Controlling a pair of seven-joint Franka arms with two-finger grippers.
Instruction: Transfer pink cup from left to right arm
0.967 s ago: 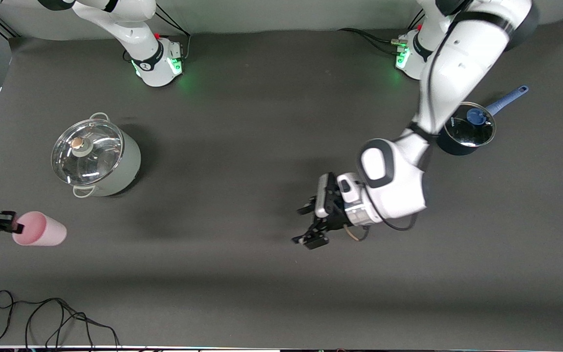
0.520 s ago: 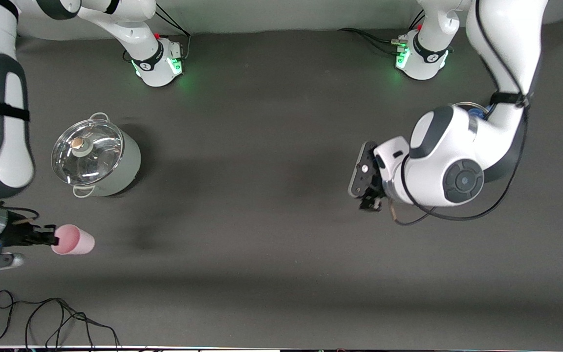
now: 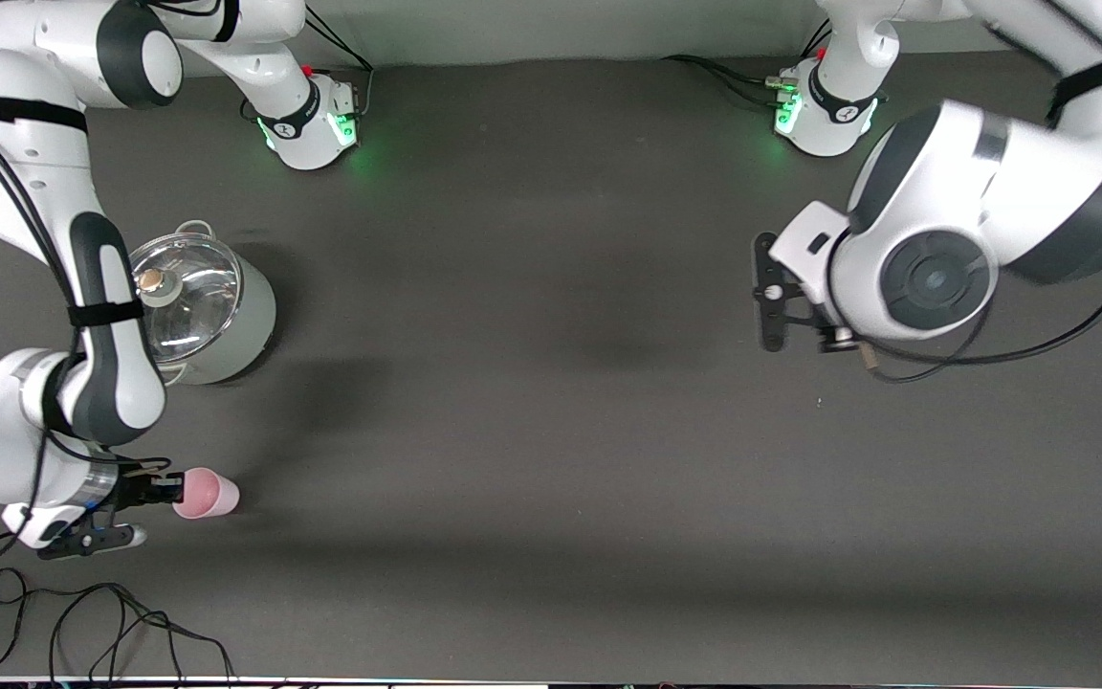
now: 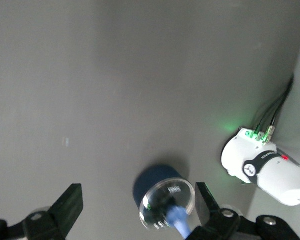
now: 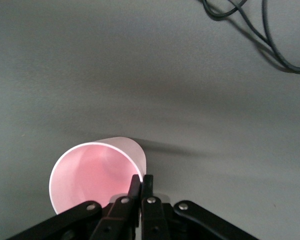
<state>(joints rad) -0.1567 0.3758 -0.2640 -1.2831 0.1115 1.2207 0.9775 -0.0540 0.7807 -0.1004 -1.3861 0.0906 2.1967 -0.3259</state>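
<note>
Our right gripper has its jaws pinched shut on the rim wall of the pink cup, one finger inside the mouth and one outside. Seen from the front camera, this gripper sits low over the surface at the right arm's end of the table, nearer the camera than the lidded steel pot, with the cup sticking down from the fingertips.

The cup's long axis stands close to upright, mouth toward our jaws and closed base pointing away from them. It is a small, plain, pale-pink tumbler, slightly tapered, smooth and handle-free, its inside a deeper pink.

Our left gripper hangs well apart over the left arm's end of the table, jaws spread wide and holding nothing; its wrist camera looks down on a small dark blue saucepan with a glass lid.

So the right arm alone has the cup, and we judge the handover done.
</note>
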